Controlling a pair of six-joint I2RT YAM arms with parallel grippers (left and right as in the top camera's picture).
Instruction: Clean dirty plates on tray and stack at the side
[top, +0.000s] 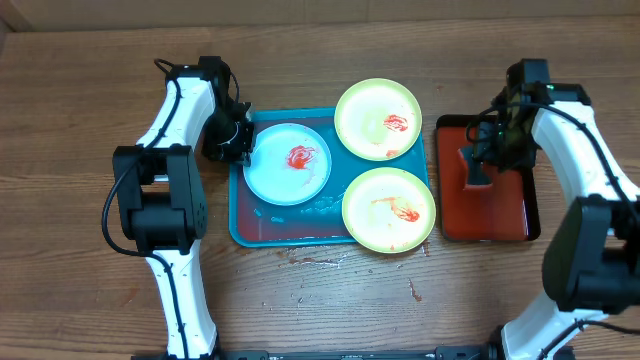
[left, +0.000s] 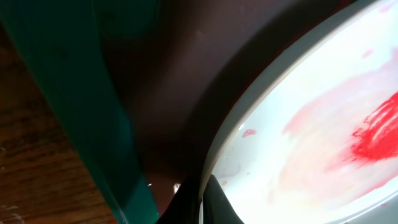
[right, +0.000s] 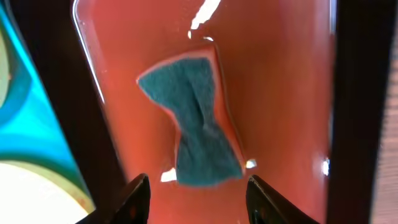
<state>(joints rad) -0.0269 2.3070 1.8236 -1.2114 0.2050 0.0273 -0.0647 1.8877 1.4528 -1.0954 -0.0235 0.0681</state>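
Note:
The teal-blue tray (top: 243, 218) holds a light-blue-rimmed plate (top: 272, 180) smeared with red sauce. Two yellow-green-rimmed plates, one at the back (top: 358, 102) and one at the front (top: 372, 230), also carry red smears. My left gripper (top: 240, 150) is shut on the left rim of the light-blue plate; in the left wrist view its fingers (left: 202, 202) pinch the rim (left: 249, 118). My right gripper (top: 478, 165) is open above a blue-green sponge (right: 196, 121) that lies in the small red tray (top: 510, 215); its fingers (right: 198, 199) straddle the sponge's near end without touching it.
Red drips mark the wooden table (top: 330, 300) in front of the teal tray. The small red-and-black tray stands to the right of the teal tray, and its inside looks wet. The back yellow-green plate overhangs the teal tray's far edge.

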